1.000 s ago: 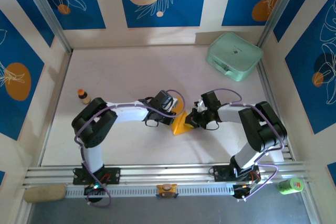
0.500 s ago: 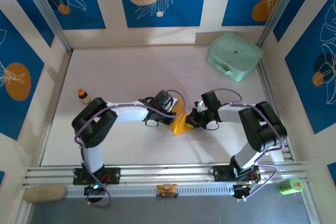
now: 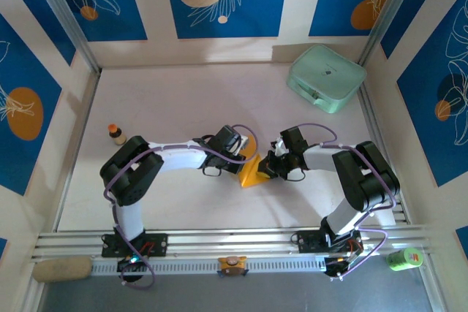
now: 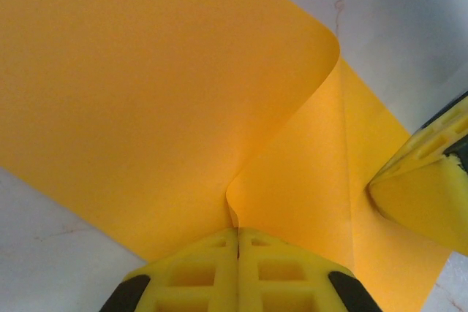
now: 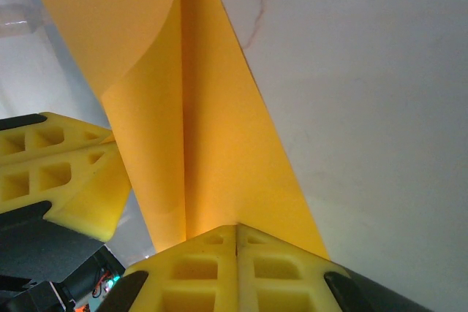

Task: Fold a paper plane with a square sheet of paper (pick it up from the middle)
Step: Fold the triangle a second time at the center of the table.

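The square sheet of paper (image 3: 253, 173), plain orange-yellow, stands partly folded on the white table between the two arms. My left gripper (image 3: 243, 161) is shut on its left side. In the left wrist view the yellow fingertips (image 4: 238, 233) pinch a curled fold of the paper (image 4: 146, 93), and a finger of the right gripper (image 4: 431, 180) shows at the right edge. My right gripper (image 3: 270, 169) is shut on the paper's right side. In the right wrist view its tips (image 5: 236, 228) clamp the paper to the right of a long crease, with the left gripper's fingers (image 5: 66, 173) close beside it.
A mint-green rounded case (image 3: 326, 78) lies at the back right. A small brown orange-capped bottle (image 3: 115, 134) stands near the left wall. An aluminium rail (image 3: 234, 242) runs along the near edge, with a green can (image 3: 404, 257) beyond it at the right.
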Controlling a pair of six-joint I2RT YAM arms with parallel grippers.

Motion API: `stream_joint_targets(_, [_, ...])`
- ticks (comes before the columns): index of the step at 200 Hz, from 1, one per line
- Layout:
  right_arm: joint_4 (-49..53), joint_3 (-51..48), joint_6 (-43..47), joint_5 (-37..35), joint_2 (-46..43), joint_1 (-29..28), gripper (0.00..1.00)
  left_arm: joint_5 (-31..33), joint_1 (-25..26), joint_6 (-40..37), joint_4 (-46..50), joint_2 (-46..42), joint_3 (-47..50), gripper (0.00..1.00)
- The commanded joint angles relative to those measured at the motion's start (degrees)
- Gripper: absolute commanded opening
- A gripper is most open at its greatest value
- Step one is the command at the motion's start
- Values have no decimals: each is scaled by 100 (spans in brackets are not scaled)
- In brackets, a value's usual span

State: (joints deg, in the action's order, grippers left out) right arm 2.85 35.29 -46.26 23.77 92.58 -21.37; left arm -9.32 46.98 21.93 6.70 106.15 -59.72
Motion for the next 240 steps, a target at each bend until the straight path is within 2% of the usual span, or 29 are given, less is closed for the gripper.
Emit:
stream_joint_targets(1, [306,22,38,-125,-14,32,4,88,-32,-128,98,54,-39,0])
stream_joint_targets(138, [295,-3,29,-126,-76,33,4,62,-39,-91,104,134,-31,0])
stream_joint_targets(194, [-213,198,-192,299,-431,69,4,-8,-33,-49,70,121,8,0])
stream_joint_targets(240, [-512,416,-333,472,-217,-111,3,-38,-31,-49,75,142,-22,0])
